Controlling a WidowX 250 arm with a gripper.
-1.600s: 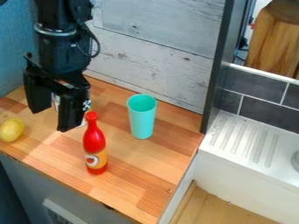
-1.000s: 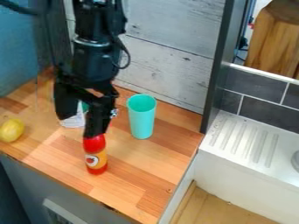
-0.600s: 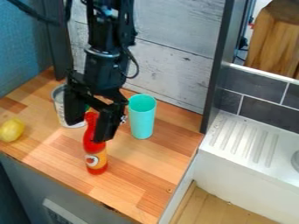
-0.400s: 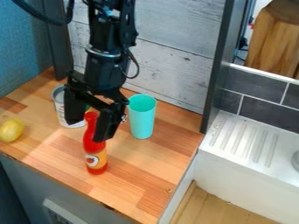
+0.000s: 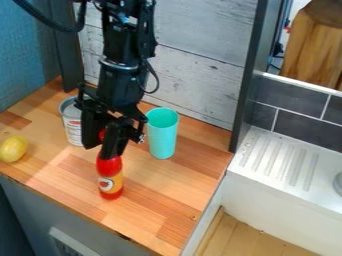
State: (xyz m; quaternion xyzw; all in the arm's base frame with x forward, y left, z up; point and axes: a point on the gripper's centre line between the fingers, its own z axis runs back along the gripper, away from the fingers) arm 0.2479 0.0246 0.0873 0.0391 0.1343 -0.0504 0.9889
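Drawn together since the earlier frame, the fingers of our tool (image 5: 103, 143) pinch the red bottle (image 5: 111, 167) by its neck. We see it upright on the tabletop (image 5: 157, 200), near the teal cup (image 5: 162, 137); we judge it gripped, but unlifted.

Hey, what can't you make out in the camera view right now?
All in the camera view:
- Red bottle with an orange label: neck mostly behind the black gripper; I can't tell if it's gripped.
- Grey metal can with a white label: right side behind the gripper.
- Turquoise cup: inside bottom hidden by its wall.
- Round metal piece: cut by right edge.
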